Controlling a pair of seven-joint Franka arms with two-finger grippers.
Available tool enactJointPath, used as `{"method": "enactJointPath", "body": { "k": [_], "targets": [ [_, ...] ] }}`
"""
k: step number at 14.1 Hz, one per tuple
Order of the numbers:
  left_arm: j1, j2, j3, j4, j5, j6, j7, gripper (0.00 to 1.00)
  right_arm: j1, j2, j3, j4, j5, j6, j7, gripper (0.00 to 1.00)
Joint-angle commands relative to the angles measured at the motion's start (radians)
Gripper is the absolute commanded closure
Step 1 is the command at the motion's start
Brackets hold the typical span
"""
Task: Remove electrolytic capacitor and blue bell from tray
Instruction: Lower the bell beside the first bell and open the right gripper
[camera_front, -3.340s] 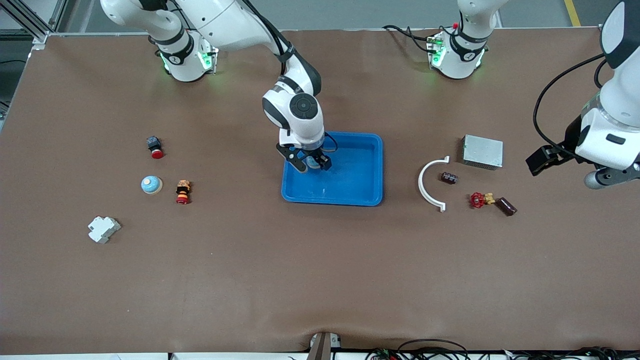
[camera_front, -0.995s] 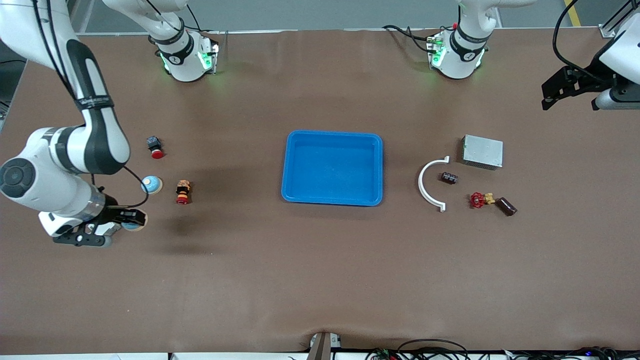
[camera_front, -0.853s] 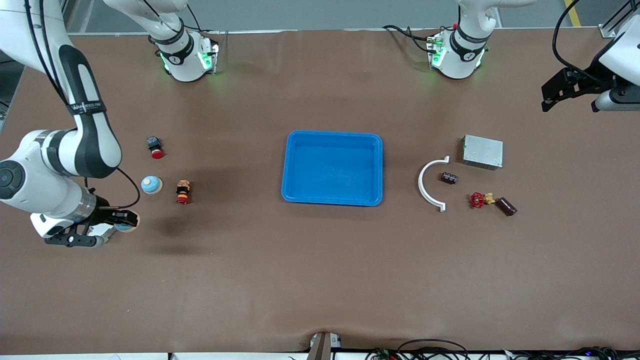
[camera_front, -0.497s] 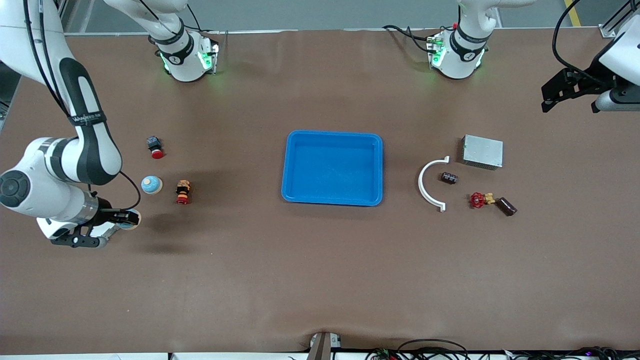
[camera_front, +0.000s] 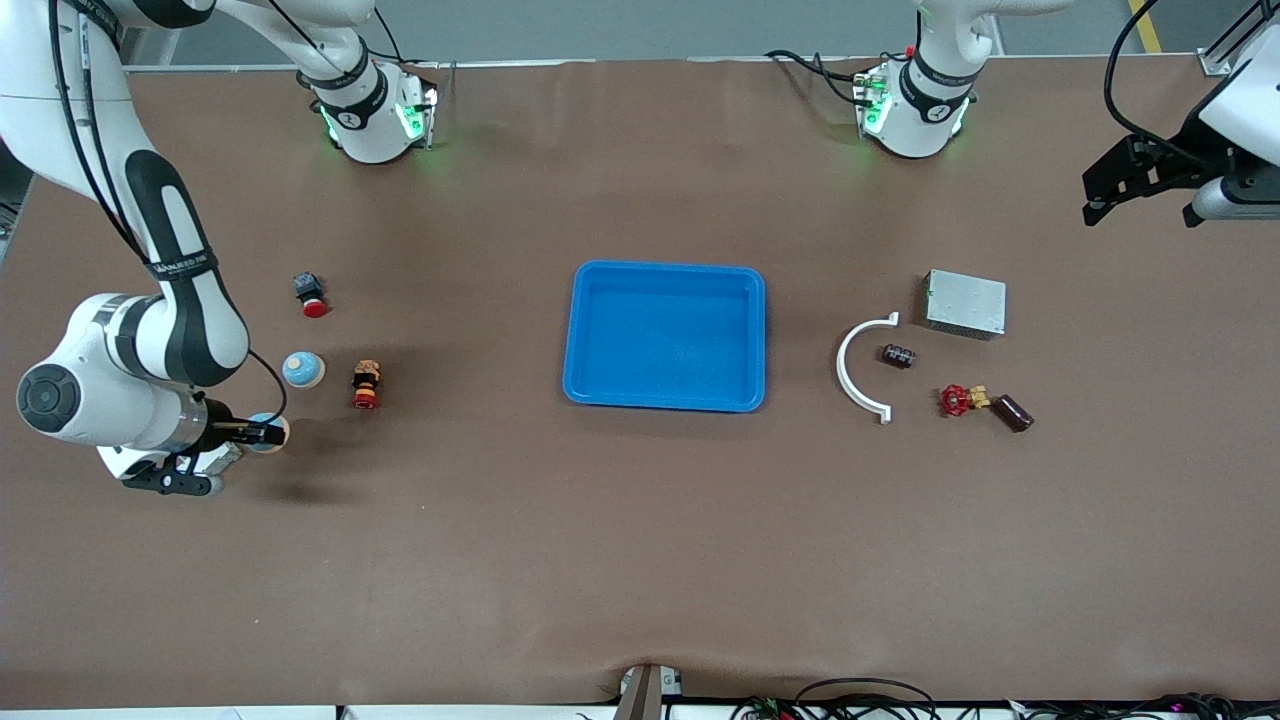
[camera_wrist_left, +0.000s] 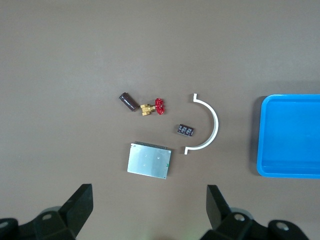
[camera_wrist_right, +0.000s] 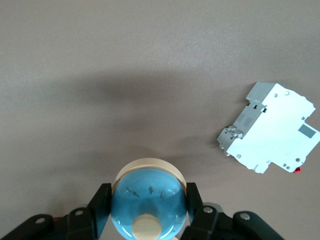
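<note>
On the right arm's end of the table, my right gripper (camera_front: 262, 433) is closed on the blue bell (camera_wrist_right: 149, 197). The two fingers press its round body from both sides, and the cream knob points up to the wrist camera. The bell hangs over bare table, a little nearer to the front camera than a second blue bell (camera_front: 302, 369) and the small red and orange part (camera_front: 366, 385) beside it. In the right wrist view, the white circuit breaker (camera_wrist_right: 268, 128) lies just beside the place under the bell, so I judge that the step now is to put the bell down.

To do it well, I would lower straight down until the cream base sits flat on the table, and only then open the fingers. I would keep away from the breaker, because a round bell can roll or tip if it lands on an edge.

In the middle, the tray (camera_front: 755, 340) shows nothing inside it. Toward the left arm's end, a brown electrolytic capacitor (camera_front: 1012, 412) lies on the table beside the red valve (camera_front: 957, 400), well apart from the tray. The left gripper (camera_wrist_left: 150, 205) waits high over that end with its fingers wide open and nothing between them.
</note>
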Motion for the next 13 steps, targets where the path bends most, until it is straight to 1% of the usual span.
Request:
{"method": "enactJointPath", "body": {
  "k": [1, 5, 9, 13],
  "targets": [
    [-0.004, -0.010, 0.001, 0.002, -0.022, 0.001, -0.017, 0.00, -0.021, 0.015, 0.020, 0.005, -0.007, 0.023, 0.001, 1.00],
    [-0.004, 0.001, -0.016, -0.008, -0.022, -0.030, -0.072, 0.00, -0.026, 0.033, 0.020, 0.006, -0.007, 0.043, -0.002, 1.00],
    [-0.006, 0.028, -0.019, -0.004, -0.016, -0.019, -0.075, 0.00, -0.028, 0.055, 0.020, 0.006, -0.007, 0.076, -0.002, 1.00],
    [0.002, 0.028, -0.019, -0.005, -0.010, -0.015, -0.075, 0.00, -0.028, 0.067, 0.020, 0.006, -0.007, 0.093, -0.001, 1.00]
  ]
}}
